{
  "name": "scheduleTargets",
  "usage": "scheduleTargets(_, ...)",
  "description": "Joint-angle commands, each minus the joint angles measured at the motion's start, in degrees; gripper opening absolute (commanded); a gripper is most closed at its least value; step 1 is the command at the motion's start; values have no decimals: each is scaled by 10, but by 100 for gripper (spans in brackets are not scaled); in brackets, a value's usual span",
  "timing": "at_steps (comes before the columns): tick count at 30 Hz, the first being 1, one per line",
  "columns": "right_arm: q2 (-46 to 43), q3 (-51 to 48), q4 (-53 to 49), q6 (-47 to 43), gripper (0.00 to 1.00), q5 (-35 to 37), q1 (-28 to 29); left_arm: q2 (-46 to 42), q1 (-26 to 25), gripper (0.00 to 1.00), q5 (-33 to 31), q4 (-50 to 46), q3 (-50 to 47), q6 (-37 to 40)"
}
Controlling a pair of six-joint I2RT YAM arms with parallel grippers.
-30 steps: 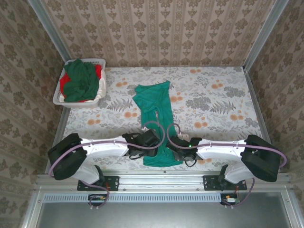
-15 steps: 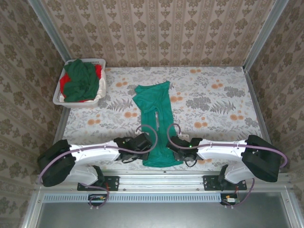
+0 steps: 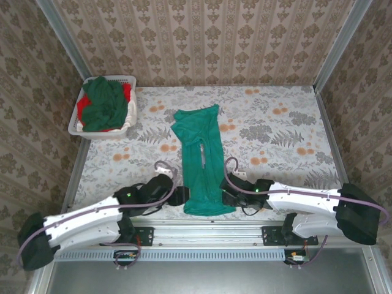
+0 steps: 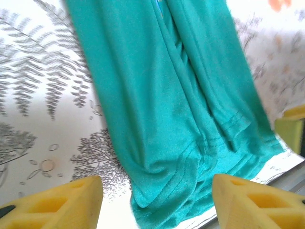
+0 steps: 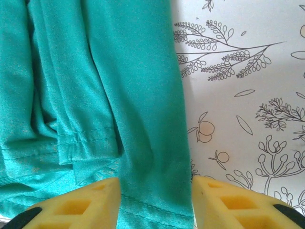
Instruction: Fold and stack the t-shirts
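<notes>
The teal shirt (image 3: 201, 160) lies at centre in a long narrow strip, crosswise folds yet to do, left gripper (image 3: 178, 197) and right gripper (image 3: 227, 197) partly open and empty at its near hem, while other shirts (image 3: 101, 101) wait in the far-left basket (image 3: 76, 125).

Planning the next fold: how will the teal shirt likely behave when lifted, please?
The teal shirt looks thin and creased, so probably floppy and light. Its folded layers may slide apart if only one is pinched.

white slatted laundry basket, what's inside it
Inside the white plastic slatted laundry basket, a dark green cloth shirt lies heaped on top, with red cloth showing at its edges. Anything beneath them, and the basket floor, is covered.
</notes>
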Motion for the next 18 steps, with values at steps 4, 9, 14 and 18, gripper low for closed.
scheduleTargets(4,53,32,-57,-5,46,32,7,-111,15,58,-58,-103,-66,-87)
scheduleTargets(9,91,119,-81,-54,45,79,8,-73,16,57,-42,-97,-55,-64)
scheduleTargets(14,209,193,-66,-80,39,61,8,10,16,59,-21,-59,-35,-34)
scheduleTargets(18,257,208,-46,-75,39,35,10,29,17,61,-18,-37,-43,-33)
